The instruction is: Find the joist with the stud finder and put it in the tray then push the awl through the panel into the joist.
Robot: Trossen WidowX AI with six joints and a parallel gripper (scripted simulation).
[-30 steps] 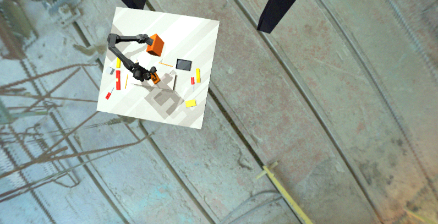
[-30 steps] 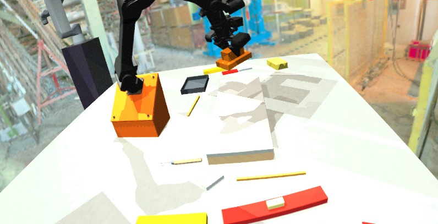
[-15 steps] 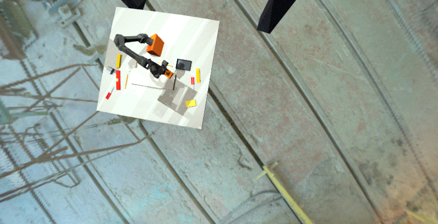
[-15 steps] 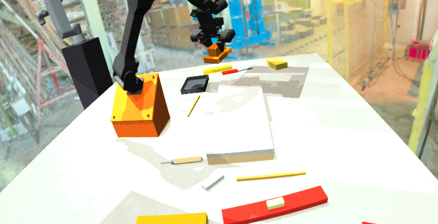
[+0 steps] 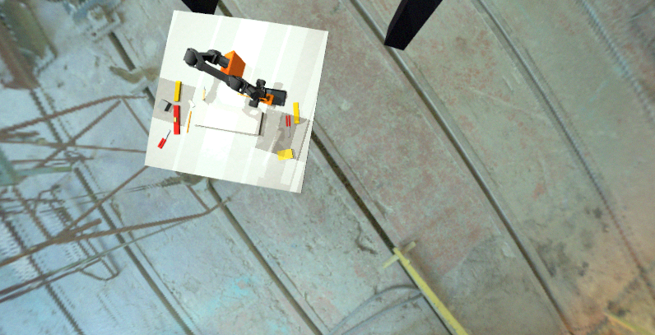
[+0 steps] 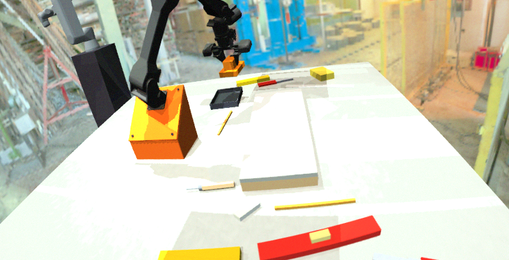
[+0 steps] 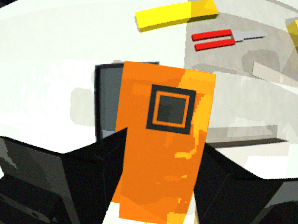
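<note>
My gripper (image 5: 262,96) (image 6: 229,58) (image 7: 161,136) is shut on the orange stud finder (image 5: 267,100) (image 6: 231,70) (image 7: 142,165) and holds it well above the table. In the wrist view the stud finder covers much of the black tray (image 5: 285,98) (image 6: 225,105) (image 7: 97,102); part of the tray shows past its left side. The white floor panel (image 5: 229,116) (image 6: 281,133) lies on its base beside the tray. The awl (image 5: 203,94) (image 6: 217,186), with a pale wooden handle, lies on the table near the panel's near end in the exterior view. The joist is hidden.
A yellow bar (image 5: 295,113) (image 6: 252,80) (image 7: 175,16) and a red-handled tool (image 5: 288,121) (image 6: 266,83) (image 7: 214,45) lie beyond the tray. One pencil (image 6: 224,122) lies between tray and orange arm base (image 6: 160,149); another pencil (image 6: 314,204) lies near the red level (image 5: 177,126) (image 6: 284,247).
</note>
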